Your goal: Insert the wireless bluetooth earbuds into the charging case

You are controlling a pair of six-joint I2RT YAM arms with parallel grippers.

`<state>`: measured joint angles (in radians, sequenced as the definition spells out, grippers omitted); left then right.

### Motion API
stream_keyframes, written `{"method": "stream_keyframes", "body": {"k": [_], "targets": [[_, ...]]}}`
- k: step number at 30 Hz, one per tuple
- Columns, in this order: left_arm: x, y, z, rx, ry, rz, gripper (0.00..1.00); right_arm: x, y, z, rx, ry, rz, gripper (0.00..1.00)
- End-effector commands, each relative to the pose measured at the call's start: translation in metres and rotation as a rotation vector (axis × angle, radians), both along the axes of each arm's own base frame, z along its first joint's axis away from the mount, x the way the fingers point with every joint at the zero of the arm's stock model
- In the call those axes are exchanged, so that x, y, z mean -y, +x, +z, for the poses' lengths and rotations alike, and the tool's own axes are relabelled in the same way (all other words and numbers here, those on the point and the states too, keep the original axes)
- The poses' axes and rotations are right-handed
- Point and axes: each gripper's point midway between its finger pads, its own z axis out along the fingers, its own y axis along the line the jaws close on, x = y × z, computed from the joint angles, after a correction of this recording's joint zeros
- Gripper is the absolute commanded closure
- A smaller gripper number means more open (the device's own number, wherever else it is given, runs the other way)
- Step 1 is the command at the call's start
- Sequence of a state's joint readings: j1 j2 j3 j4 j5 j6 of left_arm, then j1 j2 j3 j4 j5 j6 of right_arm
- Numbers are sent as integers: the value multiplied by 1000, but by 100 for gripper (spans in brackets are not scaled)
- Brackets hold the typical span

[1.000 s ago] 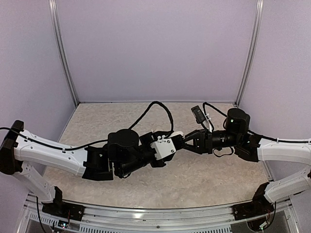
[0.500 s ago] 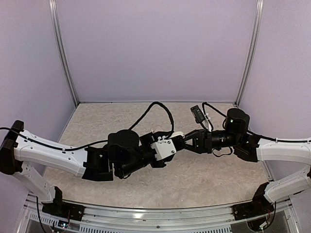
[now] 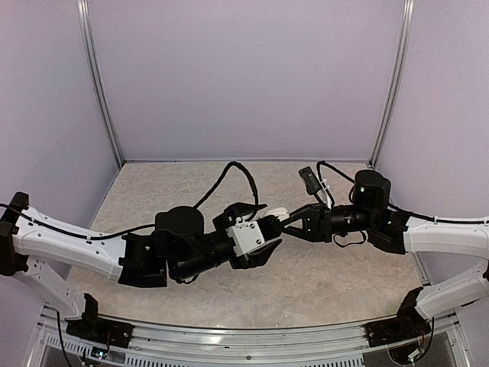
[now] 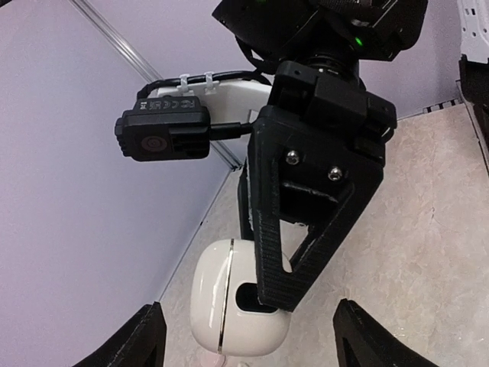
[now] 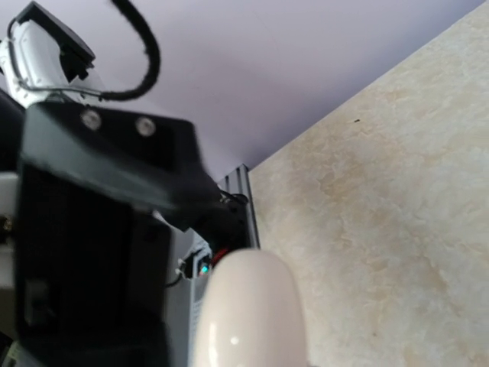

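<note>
Hovering over the beige speckled desk [image 3: 344,283]: left pincer [image 3: 267,228] spread wide, fingers [image 4: 145,336] flanking the small white rounded plastic charging case [image 4: 229,306] without touching. Right pincer [image 3: 289,222] pinching that case in mid-air between both arms.

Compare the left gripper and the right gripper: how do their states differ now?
The left gripper is open, its fingers spread wide; the right gripper is shut. The left gripper holds nothing, while the right gripper clamps the charging case. Both have black fingers.
</note>
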<state>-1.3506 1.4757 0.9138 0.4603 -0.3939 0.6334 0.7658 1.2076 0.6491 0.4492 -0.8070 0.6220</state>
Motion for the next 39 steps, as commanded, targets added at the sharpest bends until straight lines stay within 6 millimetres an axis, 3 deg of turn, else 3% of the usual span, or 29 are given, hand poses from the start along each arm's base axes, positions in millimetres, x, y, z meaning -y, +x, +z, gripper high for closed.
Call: {"method": "stream_keyframes", "body": {"k": [1, 5, 16, 27, 39], "targets": [[-9, -24, 21, -74, -96, -116, 23, -1, -2, 20, 107, 5, 10, 84], [-17, -33, 25, -176, -131, -174, 25, -1, -4, 19, 169, -34, 30, 86], [-32, -12, 60, -437, -294, -296, 27, -1, -21, 32, 329, -82, 102, 92], [-17, -1, 49, -478, -275, -290, 29, -10, -32, 35, 377, -100, 141, 94], [-23, 17, 54, -496, -323, -261, 31, -12, -40, 33, 411, -111, 167, 97]]}}
